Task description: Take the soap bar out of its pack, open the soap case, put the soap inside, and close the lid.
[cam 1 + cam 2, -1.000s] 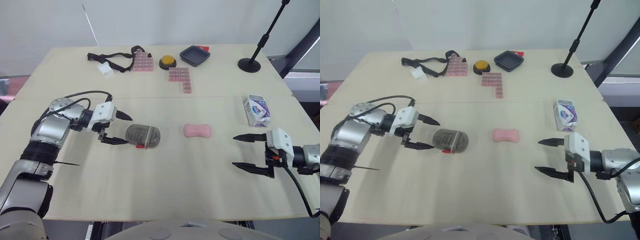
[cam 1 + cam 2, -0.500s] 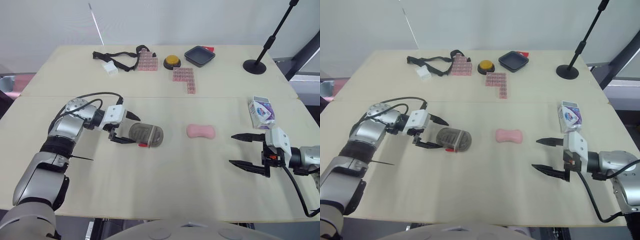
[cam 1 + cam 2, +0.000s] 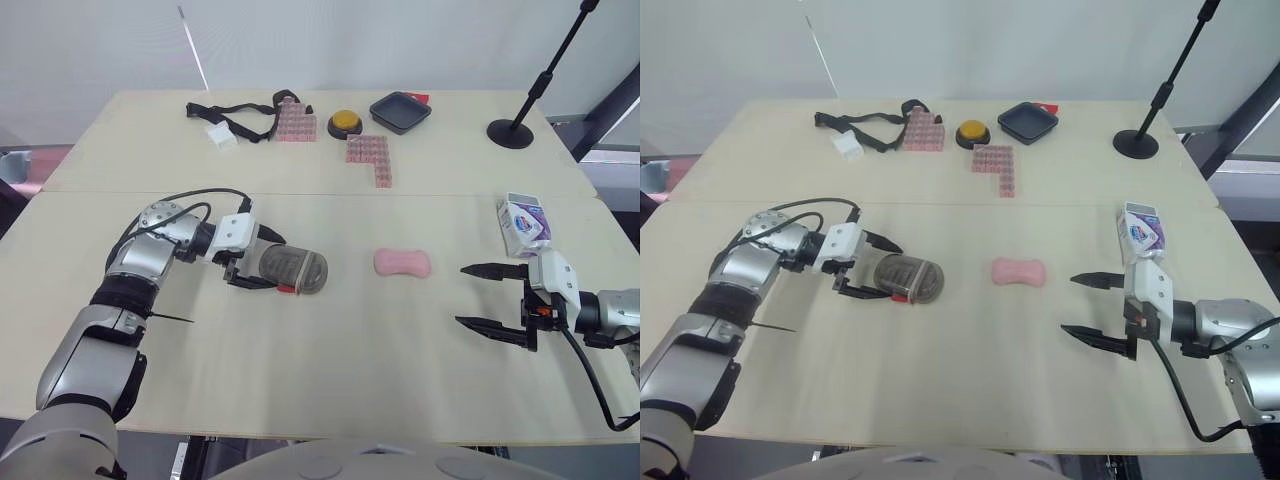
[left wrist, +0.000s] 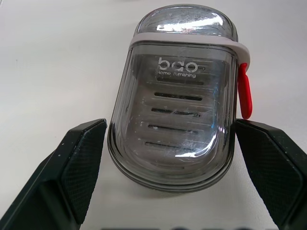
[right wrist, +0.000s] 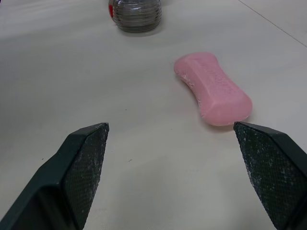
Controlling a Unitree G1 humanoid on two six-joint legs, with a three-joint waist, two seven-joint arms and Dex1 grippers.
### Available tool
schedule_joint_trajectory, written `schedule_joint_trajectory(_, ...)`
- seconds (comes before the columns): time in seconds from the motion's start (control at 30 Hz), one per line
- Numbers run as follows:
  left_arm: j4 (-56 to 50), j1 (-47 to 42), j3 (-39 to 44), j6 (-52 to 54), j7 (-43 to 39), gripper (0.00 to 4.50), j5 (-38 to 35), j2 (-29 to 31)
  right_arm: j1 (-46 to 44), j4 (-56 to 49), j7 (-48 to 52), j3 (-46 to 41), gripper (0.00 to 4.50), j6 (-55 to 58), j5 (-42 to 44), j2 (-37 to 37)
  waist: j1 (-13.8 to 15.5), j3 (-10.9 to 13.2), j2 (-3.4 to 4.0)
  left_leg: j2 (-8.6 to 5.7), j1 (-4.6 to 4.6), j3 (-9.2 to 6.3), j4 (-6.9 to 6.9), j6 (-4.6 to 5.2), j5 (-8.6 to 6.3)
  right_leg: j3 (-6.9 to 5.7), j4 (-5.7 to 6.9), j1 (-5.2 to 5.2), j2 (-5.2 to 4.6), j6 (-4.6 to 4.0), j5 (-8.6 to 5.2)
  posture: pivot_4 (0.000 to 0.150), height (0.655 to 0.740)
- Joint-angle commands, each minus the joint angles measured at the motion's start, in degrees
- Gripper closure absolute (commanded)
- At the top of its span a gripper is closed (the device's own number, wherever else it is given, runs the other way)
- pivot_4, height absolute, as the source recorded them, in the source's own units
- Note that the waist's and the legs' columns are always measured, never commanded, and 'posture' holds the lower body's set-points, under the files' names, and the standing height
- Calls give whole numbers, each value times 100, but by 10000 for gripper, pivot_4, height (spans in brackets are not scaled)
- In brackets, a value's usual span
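Observation:
The smoky clear soap case with a red latch lies closed on the table left of centre. My left gripper is open, its two fingers either side of the case's near end, apart from its walls. The bare pink soap bar rests on the table right of the case. The white and purple soap pack stands at the right. My right gripper hangs open near the right edge, its fingers pointing toward the soap, well short of it.
Along the far side lie a black strap, pink block plates, a yellow button, a dark tray and a mic stand base. A seam runs across the table behind the case.
My left gripper has moved right until its open fingers straddle the case's end. The right gripper has barely shifted. The camera view moved a little.

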Motion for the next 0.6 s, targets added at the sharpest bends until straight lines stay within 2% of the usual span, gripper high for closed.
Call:
schedule_joint_trajectory(0.03, -95, 51, 49, -5, -100, 0, -61, 22, -42, -71, 5, -52, 336, -21, 66, -35, -1, 0, 0, 0, 0, 0, 0, 0, 0, 0, 0, 0, 0, 0, 0, 1500, 7400)
schedule_joint_trajectory(0.6, -156, 122, 63, 160, -56, 0, -45, -87, -6, -274, -150, -15, 336, 154, 40, -45, -3, 1, -1, 0, 1, 0, -1, 0, 0, -3, -11, -1, -2, 0, 0, 1500, 7400)
